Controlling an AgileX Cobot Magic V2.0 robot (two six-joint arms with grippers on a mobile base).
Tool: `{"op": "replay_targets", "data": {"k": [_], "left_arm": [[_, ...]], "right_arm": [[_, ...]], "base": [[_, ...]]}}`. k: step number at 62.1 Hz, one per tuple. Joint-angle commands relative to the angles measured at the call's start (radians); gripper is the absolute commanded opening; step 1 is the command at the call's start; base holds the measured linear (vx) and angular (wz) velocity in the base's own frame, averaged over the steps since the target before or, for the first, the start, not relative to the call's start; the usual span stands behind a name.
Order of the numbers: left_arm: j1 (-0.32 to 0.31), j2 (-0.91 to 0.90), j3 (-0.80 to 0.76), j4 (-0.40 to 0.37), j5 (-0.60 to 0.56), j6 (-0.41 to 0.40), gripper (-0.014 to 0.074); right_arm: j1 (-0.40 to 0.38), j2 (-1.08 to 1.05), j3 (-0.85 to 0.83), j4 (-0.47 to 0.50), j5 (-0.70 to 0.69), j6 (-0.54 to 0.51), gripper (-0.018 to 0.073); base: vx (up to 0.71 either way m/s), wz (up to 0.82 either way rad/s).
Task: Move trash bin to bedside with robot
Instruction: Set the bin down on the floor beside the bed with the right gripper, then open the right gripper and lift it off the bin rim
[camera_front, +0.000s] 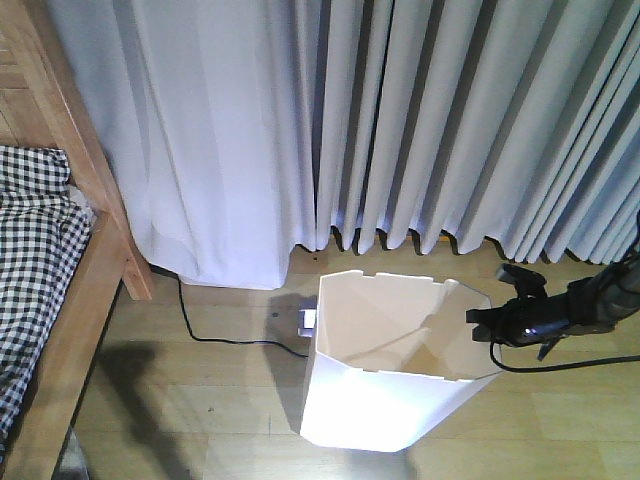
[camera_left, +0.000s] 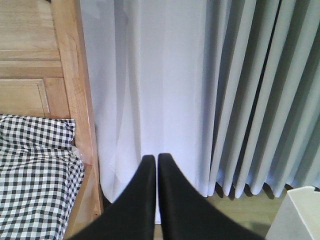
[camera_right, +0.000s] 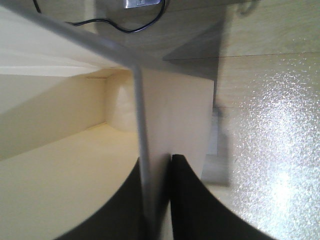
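Right tool (camera_right: 156, 167): closed on the upper wall of the bin (camera_front: 380, 400), with one finger (camera_right: 120, 205) inside the cream interior and the other outside. The thin rim edge runs between them. We take this as a pinch on the wall, though the pads are out of sight behind it.

Left tool (camera_left: 154, 165): fingers together with nothing between them. It is held in the air facing the curtain (camera_left: 240, 90), with the bed (camera_left: 75, 100) to its left.

Bin: tilted to the right on the wooden floor (camera_front: 200, 420), just in front of the curtain and well apart from the bed frame at the left of the front view. A black cable (camera_front: 215, 338) lies on the floor between bed and bin and ends at a small white plug block (camera_front: 308, 320) near the bin's far left corner.

Step in hand: we judge the grasp made and the move toward the bed yet to be done. The bin is not at the bedside.

Next move calls for:
- a steady drag or lift leftward, with a tight pinch on a thin, smooth wall;
- a level bin, so that it does not tip;
- a path clear of the cable and plug block.

Not made out:
- whether the bin touches the plug block;
- the bin's footing on its far side;
- most of the right arm (camera_front: 600, 295), cut off at the frame edge;
- the rest of the bed beyond the frame.
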Motion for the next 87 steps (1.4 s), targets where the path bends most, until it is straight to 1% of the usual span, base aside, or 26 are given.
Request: {"op": "replay_targets", "data": {"k": [1, 7, 17, 28, 34, 38, 44, 49, 53, 60, 73, 80, 87], "left_arm": [[-0.005, -0.010, 0.029, -0.004, -0.069, -0.009, -0.0006], [-0.005, -0.010, 0.029, -0.004, -0.069, -0.009, -0.0006], [-0.005, -0.010, 0.029, -0.004, -0.069, -0.009, -0.0006], [-0.005, -0.010, 0.029, -0.004, -0.069, -0.009, -0.0006], [-0.005, -0.010, 0.029, -0.004, -0.069, -0.009, -0.0006], [-0.005, -0.010, 0.029, -0.004, -0.069, -0.009, -0.0006], [-0.005, -0.010, 0.029, -0.004, -0.069, -0.009, -0.0006], [-0.005, -0.010, 0.029, -0.004, -0.069, -0.009, -0.0006], [-0.005, -0.010, 0.029, -0.004, -0.069, -0.009, -0.0006], [-0.005, -0.010, 0.029, -0.004, -0.069, -0.009, -0.0006], [-0.005, -0.010, 0.029, -0.004, -0.069, -0.009, -0.0006], [-0.005, -0.010, 0.029, -0.004, -0.069, -0.009, -0.0006], [-0.005, -0.010, 0.029, -0.004, -0.069, -0.009, -0.0006]], "right_arm": [[0.025, -0.051, -0.052, 0.022, 0.190, 0.019, -0.0006], [0.057, -0.009, -0.103, 0.012, 0.188, 0.021, -0.0006], [0.096, 0.058, -0.191, 0.025, 0.159, 0.039, -0.0003], [0.115, 0.129, -0.293, 0.025, 0.142, 0.052, 0.0000], [0.123, 0.165, -0.335, 0.025, 0.137, 0.089, 0.0003], [0.127, 0.186, -0.357, 0.034, 0.134, 0.110, 0.0008], [0.132, 0.212, -0.380, 0.051, 0.126, 0.112, 0.0023], [0.132, 0.230, -0.394, 0.060, 0.126, 0.113, 0.0056], [0.132, 0.244, -0.400, 0.059, 0.126, 0.113, 0.0100], [0.132, 0.258, -0.400, 0.055, 0.112, 0.114, 0.0202], [0.131, 0.259, -0.400, 0.052, 0.148, 0.125, 0.0396], [0.126, 0.246, -0.400, 0.037, 0.175, 0.125, 0.0445], [0.104, 0.227, -0.397, -0.003, 0.229, 0.127, 0.0447]], "base": [[0.00, 0.00], [0.00, 0.00], [0.00, 0.00], [0.00, 0.00], [0.00, 0.00], [0.00, 0.00], [0.00, 0.00], [0.00, 0.00], [0.00, 0.00], [0.00, 0.00], [0.00, 0.00], [0.00, 0.00], [0.00, 0.00]]}}
